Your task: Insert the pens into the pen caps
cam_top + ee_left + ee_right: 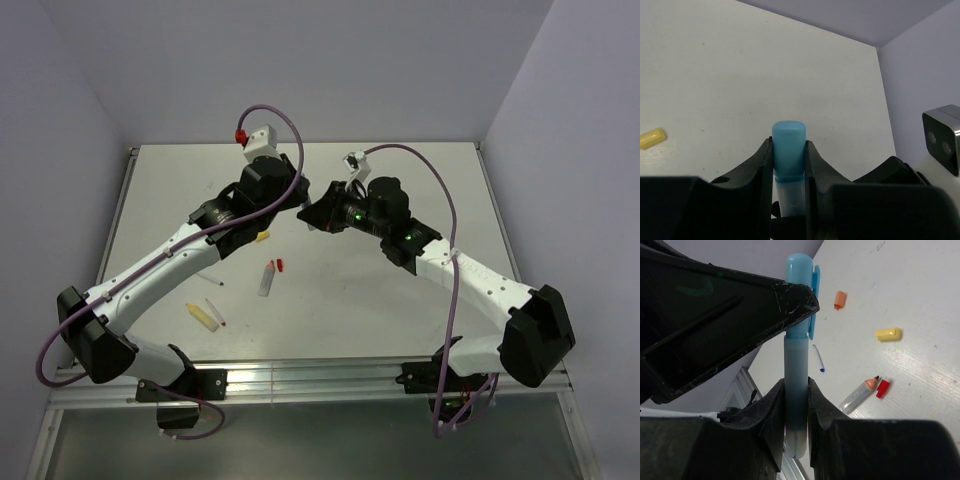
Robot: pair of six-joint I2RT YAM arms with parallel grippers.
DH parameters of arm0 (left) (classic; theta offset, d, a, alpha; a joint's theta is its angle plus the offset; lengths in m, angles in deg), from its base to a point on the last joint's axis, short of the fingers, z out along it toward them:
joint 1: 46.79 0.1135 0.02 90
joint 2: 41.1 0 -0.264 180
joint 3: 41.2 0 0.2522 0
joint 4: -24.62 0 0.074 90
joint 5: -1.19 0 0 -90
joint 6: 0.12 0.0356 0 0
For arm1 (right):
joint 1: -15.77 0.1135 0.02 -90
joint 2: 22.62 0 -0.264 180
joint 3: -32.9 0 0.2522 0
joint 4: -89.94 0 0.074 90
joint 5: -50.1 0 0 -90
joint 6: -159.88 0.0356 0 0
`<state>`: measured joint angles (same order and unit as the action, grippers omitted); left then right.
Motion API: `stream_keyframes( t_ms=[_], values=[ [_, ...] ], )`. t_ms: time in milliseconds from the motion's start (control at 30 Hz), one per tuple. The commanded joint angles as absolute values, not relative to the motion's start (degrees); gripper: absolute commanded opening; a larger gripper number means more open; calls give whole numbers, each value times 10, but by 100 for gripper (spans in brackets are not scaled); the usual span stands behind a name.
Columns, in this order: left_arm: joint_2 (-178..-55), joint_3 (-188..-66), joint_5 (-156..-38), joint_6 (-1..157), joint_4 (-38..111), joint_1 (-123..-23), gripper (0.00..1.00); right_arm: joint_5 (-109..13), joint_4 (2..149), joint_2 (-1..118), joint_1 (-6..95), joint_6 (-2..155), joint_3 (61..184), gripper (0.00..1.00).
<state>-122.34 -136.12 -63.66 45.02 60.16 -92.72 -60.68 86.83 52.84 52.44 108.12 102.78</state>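
Note:
Both grippers meet above the table's middle. My left gripper (788,143) is shut on the light-blue cap (788,150). My right gripper (796,386) is shut on the light-blue marker's pale body (796,365). The cap (800,275) sits over the marker's end, and marker and cap form one straight line between the two grippers. In the top view the left gripper (296,196) and right gripper (318,212) nearly touch, and the marker is partly hidden between them.
On the table lie the yellow cap (888,334), the orange cap (840,299), the uncapped orange marker (860,394) beside the red cap (882,388), and a thin blue-tipped pen (817,357). The yellow marker (203,316) and a thin red-tipped pen (215,312) lie near the front left.

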Motion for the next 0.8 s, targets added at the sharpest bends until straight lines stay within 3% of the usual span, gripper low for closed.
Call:
stream_keyframes(
  t_ms=[0,767],
  values=[
    [-1211,-1356,-646,448,633,-943,0,-555,926,487,509,1074,1034,0],
    [-1127,-1298,-701,440,601,-1005,0,-573,1029,436,494,1064,974,0]
  ],
)
